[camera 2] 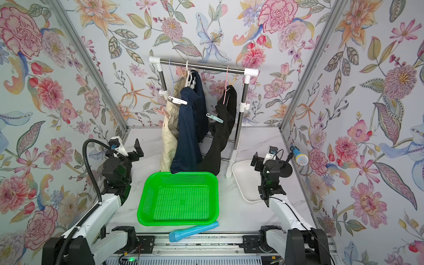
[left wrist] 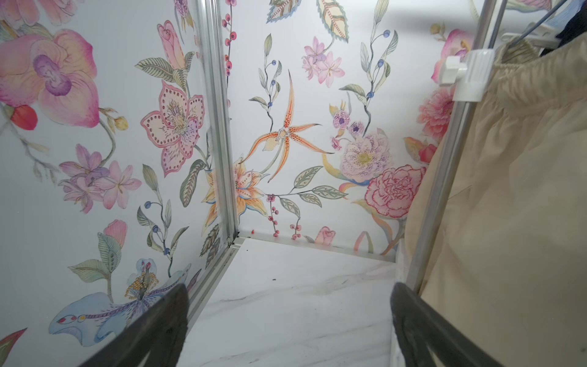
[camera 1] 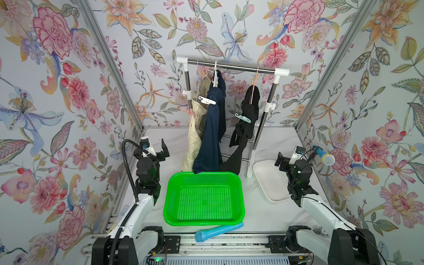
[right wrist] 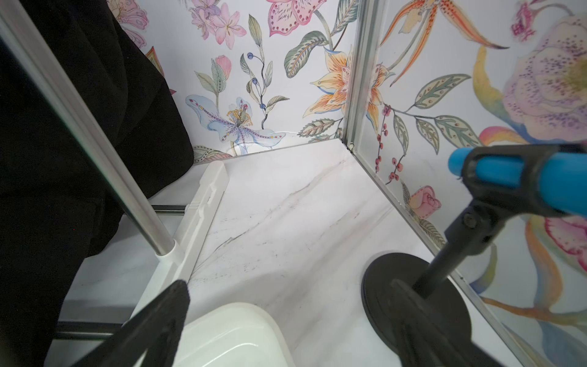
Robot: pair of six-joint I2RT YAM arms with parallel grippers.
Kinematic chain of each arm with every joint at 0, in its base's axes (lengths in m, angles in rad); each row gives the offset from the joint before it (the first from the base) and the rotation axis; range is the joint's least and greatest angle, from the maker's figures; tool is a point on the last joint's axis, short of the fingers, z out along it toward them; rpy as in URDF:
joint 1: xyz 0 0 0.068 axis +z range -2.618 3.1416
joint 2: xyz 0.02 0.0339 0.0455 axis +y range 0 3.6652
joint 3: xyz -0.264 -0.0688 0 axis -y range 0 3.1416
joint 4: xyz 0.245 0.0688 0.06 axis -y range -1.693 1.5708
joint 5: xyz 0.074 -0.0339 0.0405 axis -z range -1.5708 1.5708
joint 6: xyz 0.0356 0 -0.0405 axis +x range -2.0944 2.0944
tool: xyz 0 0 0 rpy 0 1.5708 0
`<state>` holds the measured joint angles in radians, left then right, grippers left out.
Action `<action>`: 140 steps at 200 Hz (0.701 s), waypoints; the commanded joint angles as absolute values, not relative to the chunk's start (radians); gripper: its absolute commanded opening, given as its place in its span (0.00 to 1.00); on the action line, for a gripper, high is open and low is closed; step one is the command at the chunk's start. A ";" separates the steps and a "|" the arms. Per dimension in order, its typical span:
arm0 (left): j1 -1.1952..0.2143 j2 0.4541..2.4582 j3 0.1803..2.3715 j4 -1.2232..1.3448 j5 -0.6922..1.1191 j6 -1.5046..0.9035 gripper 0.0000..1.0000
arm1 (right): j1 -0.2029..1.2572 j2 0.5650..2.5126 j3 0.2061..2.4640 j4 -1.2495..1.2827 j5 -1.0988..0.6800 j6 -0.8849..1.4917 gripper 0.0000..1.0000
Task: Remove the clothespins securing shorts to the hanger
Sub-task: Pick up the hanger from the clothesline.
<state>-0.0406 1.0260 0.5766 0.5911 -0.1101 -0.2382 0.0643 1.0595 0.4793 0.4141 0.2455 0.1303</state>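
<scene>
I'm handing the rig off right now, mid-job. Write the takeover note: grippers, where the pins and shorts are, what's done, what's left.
Grippers: the left gripper is open and empty, raised beside the cream shorts. The right gripper is open and empty, by the white tray.
Shorts: the cream shorts, navy shorts and black shorts all hang from the rail.
Pins: the white clip is on the navy shorts and the teal clip on the black shorts. A small peg seems to sit at the cream waistband.
Done: nothing removed; the green basket holds nothing.
Left: every pin.
</scene>
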 commanded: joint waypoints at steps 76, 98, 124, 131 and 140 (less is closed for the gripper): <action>-0.140 1.166 1.280 -0.072 -0.002 -0.449 0.99 | 0.186 0.960 0.690 -0.207 0.421 0.317 0.99; -0.147 1.311 1.547 -0.199 0.052 -0.450 0.99 | 0.196 0.971 0.728 -0.271 0.422 0.344 0.99; -0.159 1.481 1.832 -0.314 0.103 -0.438 0.99 | 0.207 0.982 0.769 -0.325 0.411 0.355 0.99; -0.165 1.521 1.888 -0.329 0.112 -0.433 0.99 | 0.212 0.984 0.776 -0.335 0.405 0.355 0.99; -0.173 1.571 1.966 -0.348 0.115 -0.430 0.98 | 0.217 0.988 0.782 -0.341 0.399 0.355 0.99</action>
